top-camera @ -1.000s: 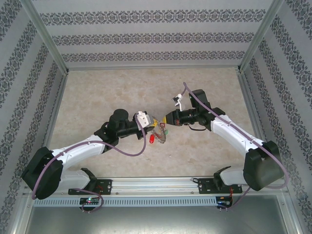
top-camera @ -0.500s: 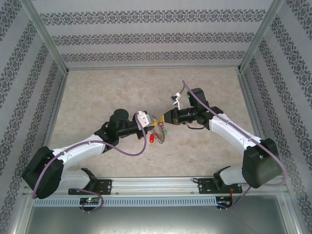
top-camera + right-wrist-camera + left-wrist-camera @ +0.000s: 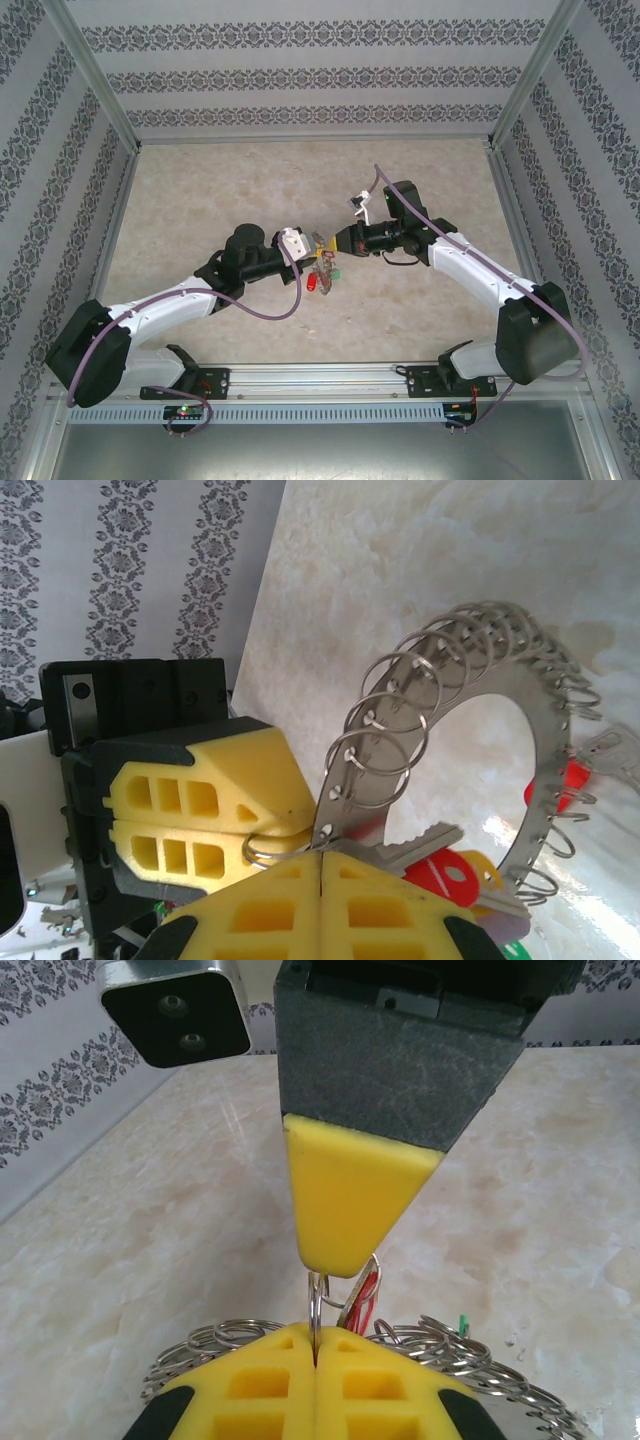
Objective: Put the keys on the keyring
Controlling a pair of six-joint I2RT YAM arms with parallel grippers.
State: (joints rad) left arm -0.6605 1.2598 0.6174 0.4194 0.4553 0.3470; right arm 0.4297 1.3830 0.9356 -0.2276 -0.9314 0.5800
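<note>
Left gripper [image 3: 316, 1352]: fingers pressed together, pinching one small link of keyring [image 3: 545, 750].
Right gripper [image 3: 320, 868]: clamped on keyring rim, lower centre.
Keys [image 3: 447, 872]: red one alongside.

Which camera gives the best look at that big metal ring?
The right wrist view: the keyring curves up large, its small links distinct. The left wrist view catches some links low down; from above it's a tiny tangle.

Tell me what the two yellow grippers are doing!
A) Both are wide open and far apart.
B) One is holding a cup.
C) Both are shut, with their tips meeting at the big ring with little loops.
C: the left gripper and the right gripper are both shut, tip to tip, pinching the edge of the keyring.
</note>
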